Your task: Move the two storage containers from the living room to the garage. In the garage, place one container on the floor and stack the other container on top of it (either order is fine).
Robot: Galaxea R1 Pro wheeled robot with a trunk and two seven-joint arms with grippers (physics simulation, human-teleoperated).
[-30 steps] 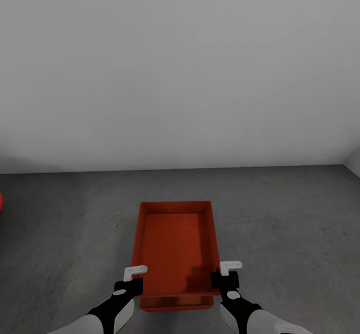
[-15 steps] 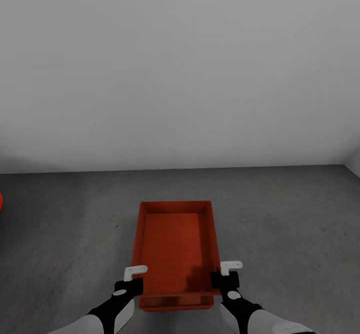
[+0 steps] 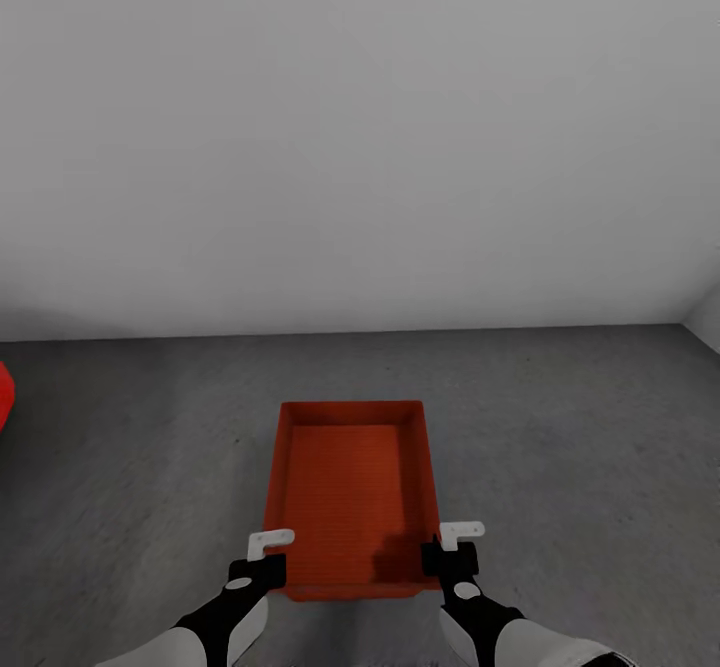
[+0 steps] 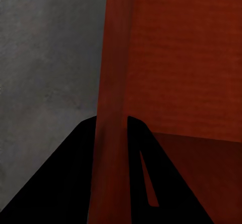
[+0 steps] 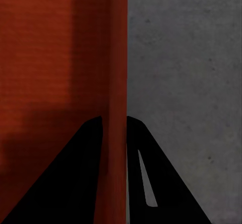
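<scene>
One red-orange storage container (image 3: 350, 487) sits open-topped in front of me over the dark grey garage floor (image 3: 560, 427). My left gripper (image 3: 268, 557) is shut on its left wall near the near corner. My right gripper (image 3: 445, 547) is shut on its right wall. In the left wrist view the thin red wall (image 4: 113, 82) runs between the two dark fingers, and the right wrist view has the other wall (image 5: 117, 57) pinched the same way. I cannot tell whether the container rests on something or hangs just above it.
A plain white wall (image 3: 360, 147) stands a short way beyond the container. A bit of the red car (image 3: 4, 397) shows at the far left edge. The room's corner (image 3: 700, 322) is at the far right. Bare concrete lies on both sides.
A second red-orange rim that showed under the container's near edge is now hidden beneath it. The view shifted slightly, bringing more of the red car in at left.
</scene>
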